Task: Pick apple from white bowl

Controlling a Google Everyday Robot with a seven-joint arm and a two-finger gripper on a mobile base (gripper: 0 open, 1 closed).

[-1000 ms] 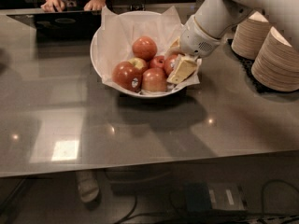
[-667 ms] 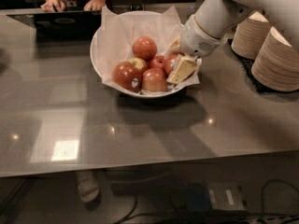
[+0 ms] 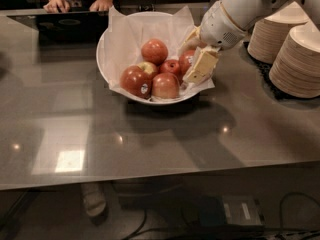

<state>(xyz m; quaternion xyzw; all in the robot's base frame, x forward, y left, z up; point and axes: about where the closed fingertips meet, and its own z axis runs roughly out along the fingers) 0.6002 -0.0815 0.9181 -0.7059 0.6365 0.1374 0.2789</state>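
The white bowl [image 3: 102, 59] sat on the grey counter [image 3: 150, 144], lined with crinkled white paper [image 3: 125, 34] that stuck up past its rim. From where I stood, the robot's arm [image 3: 240, 9] came down over the bowl's right edge. The gripper [image 3: 192, 59] was inside the bowl at that right side. Its two cream fingers [image 3: 202, 66] stood apart, one toward the far rim and one toward the near rim. The apple [image 3: 184, 63], red with a small pale sticker, lay between them against the bowl's right wall. I could not make out whether either finger pressed on it.

Five other apples shared the bowl. A round red one [image 3: 154, 51] lay toward the back and a small red one [image 3: 171, 66] at the middle. A yellow-green one [image 3: 148, 68] was just left of the middle, and a darker red stickered one [image 3: 135, 80] lay at the front left. A pinkish one [image 3: 165, 85] sat at the front.

To the right of the bowl stood stacks of beige paper plates [image 3: 300, 59] on a dark mat [image 3: 265, 74]. Beyond the bowl, to its left, a person's two hands [image 3: 56, 5] rested at the edge of a dark laptop.
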